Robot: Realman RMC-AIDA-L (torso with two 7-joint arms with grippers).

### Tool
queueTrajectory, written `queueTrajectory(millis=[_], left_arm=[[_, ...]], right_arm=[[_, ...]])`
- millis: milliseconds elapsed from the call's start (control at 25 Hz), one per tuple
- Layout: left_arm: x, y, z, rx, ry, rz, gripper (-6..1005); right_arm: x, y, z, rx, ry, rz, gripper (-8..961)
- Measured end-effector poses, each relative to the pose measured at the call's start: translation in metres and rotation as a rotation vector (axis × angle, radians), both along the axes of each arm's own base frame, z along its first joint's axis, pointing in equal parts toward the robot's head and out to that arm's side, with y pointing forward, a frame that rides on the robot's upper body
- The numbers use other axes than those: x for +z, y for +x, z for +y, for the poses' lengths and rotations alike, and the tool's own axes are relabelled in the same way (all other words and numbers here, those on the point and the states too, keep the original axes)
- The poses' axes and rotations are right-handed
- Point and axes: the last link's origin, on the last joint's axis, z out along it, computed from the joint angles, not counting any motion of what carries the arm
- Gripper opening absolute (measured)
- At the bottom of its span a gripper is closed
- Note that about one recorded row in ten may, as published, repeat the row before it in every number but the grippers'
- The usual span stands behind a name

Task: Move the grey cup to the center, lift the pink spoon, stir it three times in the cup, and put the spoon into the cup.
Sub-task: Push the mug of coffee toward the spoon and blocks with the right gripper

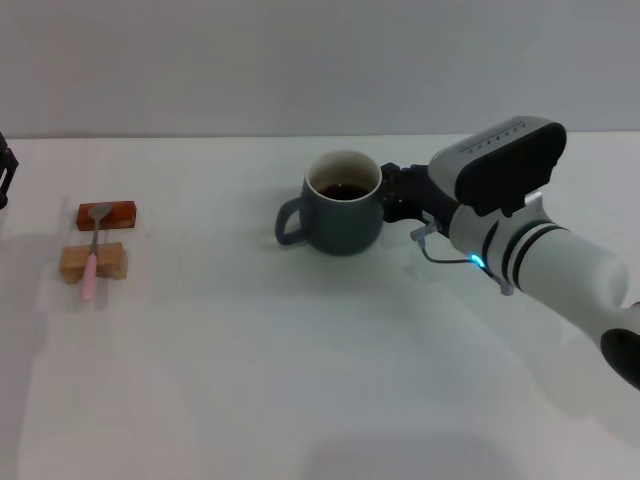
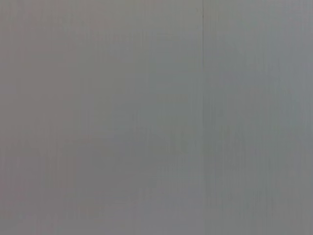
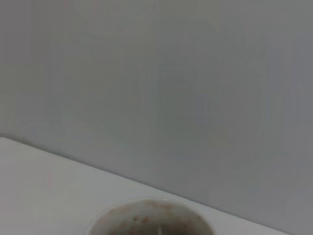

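Note:
The grey cup (image 1: 340,205) stands upright on the white table (image 1: 300,380) a little right of the middle, its loop handle to the left and dark liquid inside. Its rim (image 3: 146,218) shows close in the right wrist view. My right gripper (image 1: 398,195) is right against the cup's right side. The pink spoon (image 1: 93,250) lies at the far left, resting across two blocks with its metal bowl on the far one. My left gripper (image 1: 5,172) is only a dark bit at the left edge, far from both.
An orange-red block (image 1: 106,215) and a tan wooden block (image 1: 93,262) lie under the spoon at the left. The left wrist view shows only a plain grey surface. A grey wall rises behind the table.

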Motion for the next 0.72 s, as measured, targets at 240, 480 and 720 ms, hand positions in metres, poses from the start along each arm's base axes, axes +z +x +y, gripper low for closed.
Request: queueTrajectory(millis=[240, 480, 720], left_arm=[[0.0, 0.0, 0.0, -0.001, 0.0, 0.0, 806], [0.0, 0.0, 0.0, 0.0, 0.0, -0.002, 806], [0.0, -0.004, -0.004, 0.012, 0.0, -0.001, 806]], right_arm=[[-0.008, -0.008, -0.005, 0.032, -0.037, -0.011, -2], [-0.014, -0.014, -0.01, 0.068, -0.058, -0.01, -1], [0.011, 0.011, -0.021, 0.079, 0.094, 0.111, -1]])
